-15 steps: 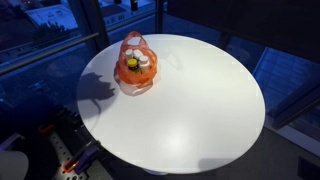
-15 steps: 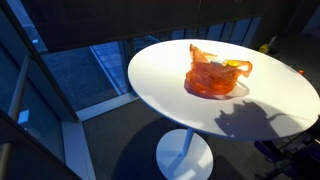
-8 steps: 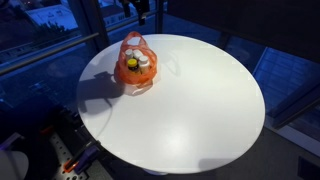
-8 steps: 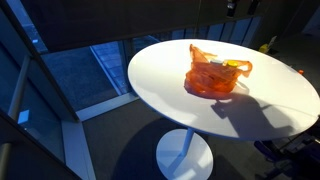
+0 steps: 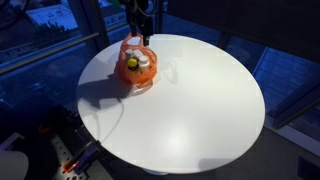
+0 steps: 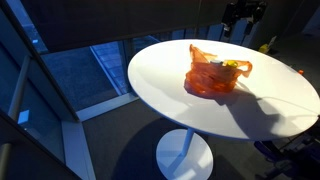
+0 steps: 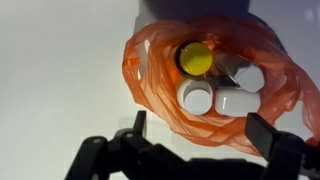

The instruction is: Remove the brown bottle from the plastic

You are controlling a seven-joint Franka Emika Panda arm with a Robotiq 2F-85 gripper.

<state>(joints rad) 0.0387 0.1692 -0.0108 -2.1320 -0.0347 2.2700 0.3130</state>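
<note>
An orange plastic bag (image 5: 137, 70) lies on the round white table (image 5: 195, 100), and shows in both exterior views (image 6: 212, 76). In the wrist view the bag (image 7: 158, 105) is open at the top and holds a yellow-capped bottle (image 7: 195, 58) and three white-capped bottles (image 7: 197, 97). The bottle bodies are partly hidden by the plastic, but I can tell that the yellow-capped one is brown. My gripper (image 5: 143, 30) hangs above the bag (image 6: 241, 22). It is open and empty, with its dark fingers (image 7: 200, 130) spread on either side of the bag's near edge.
The table (image 6: 160, 70) stands on one central pedestal (image 6: 185, 150). Glass walls with dark frames (image 5: 100, 20) stand close behind it. Cables and equipment (image 5: 70, 155) lie on the floor by the table's edge.
My gripper has come into both exterior views from above and dropped toward the bag. Its shadow on the table has shifted. The bag and bottles have not moved.
</note>
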